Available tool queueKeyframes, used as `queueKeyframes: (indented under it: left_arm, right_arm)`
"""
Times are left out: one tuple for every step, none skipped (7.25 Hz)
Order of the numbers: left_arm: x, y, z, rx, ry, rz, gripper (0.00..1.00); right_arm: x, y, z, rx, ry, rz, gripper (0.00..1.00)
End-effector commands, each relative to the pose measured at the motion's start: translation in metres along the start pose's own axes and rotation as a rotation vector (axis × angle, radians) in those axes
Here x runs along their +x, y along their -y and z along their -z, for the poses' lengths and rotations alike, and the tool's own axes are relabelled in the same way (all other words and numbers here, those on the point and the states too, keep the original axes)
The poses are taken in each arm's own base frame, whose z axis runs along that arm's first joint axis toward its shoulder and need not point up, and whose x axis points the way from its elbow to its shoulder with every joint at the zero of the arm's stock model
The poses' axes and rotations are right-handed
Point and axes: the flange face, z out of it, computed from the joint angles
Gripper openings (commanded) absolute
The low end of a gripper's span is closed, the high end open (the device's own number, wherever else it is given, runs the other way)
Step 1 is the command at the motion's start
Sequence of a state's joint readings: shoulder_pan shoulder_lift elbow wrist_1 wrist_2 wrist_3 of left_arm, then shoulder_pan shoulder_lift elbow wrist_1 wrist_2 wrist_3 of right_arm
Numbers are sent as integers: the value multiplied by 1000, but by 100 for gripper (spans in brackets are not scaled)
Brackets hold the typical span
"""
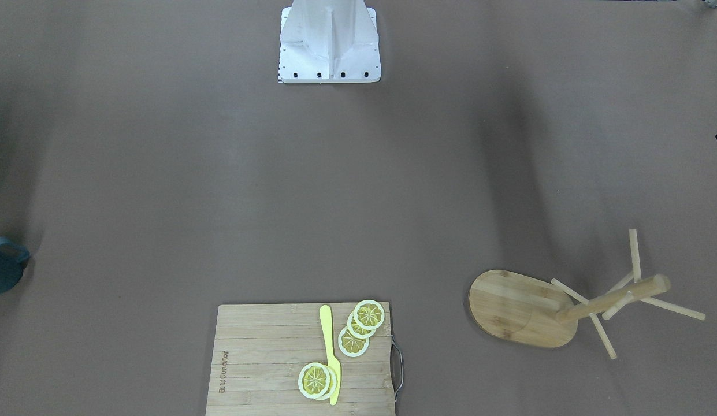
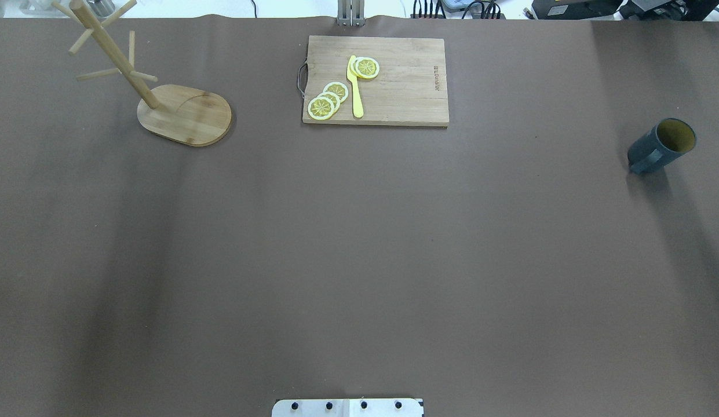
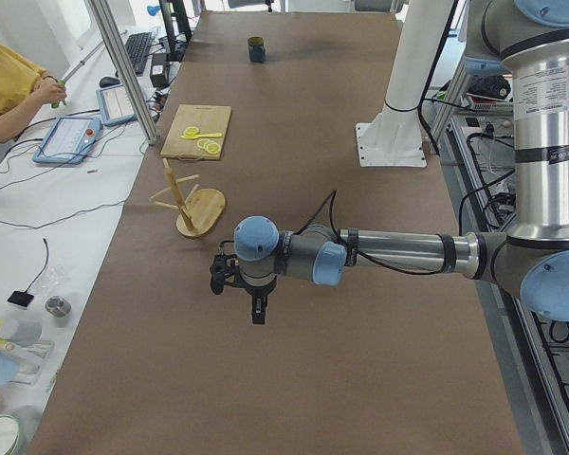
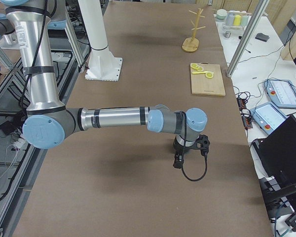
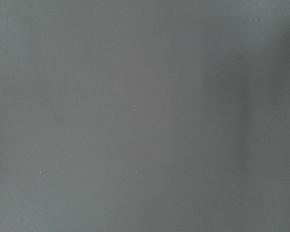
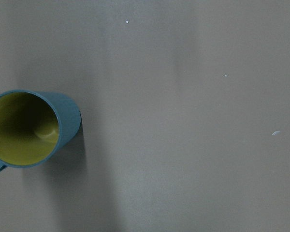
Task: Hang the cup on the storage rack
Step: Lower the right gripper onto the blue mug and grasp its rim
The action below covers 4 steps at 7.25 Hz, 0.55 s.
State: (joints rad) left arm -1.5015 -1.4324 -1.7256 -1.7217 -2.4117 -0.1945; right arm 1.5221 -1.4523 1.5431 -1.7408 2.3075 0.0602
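The dark slate-blue cup (image 2: 660, 146) stands upright at the table's right end, its yellow-green inside showing. It also shows in the front view (image 1: 4, 267), the left side view (image 3: 256, 49), and at the left edge of the right wrist view (image 6: 30, 128). The wooden storage rack (image 2: 184, 114) stands far left with bare pegs, and shows in the front view (image 1: 523, 309). My left gripper (image 3: 257, 310) hangs over bare table, near the rack (image 3: 193, 202). My right gripper (image 4: 178, 161) hangs over the table's right end. I cannot tell if either is open.
A slatted cutting board (image 2: 402, 87) with lemon slices (image 2: 328, 100) and a yellow knife (image 2: 354, 87) lies at the far middle edge. The robot's white base (image 1: 329, 40) stands at the near edge. A person sits beside the table in the left side view (image 3: 14, 81).
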Motion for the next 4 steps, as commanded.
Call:
queueKeyframes:
  left_arm:
    - [-7,-9,0,6,-1,10,98]
    - [-10,-14,-2,4,-1,12,98]
    - [-14,-14,-6,-6,-1,14,98]
    - [-10,-11,-5,-2,-2,10,98]
  right_arm:
    - [3,-6,-4,-3,4,-11,100]
    - [2,-6,-4,-5,16,-15,100]
    - [-4,-1,2,6,21,-12,100]
    - [-11,-8,8,20,22,6,100]
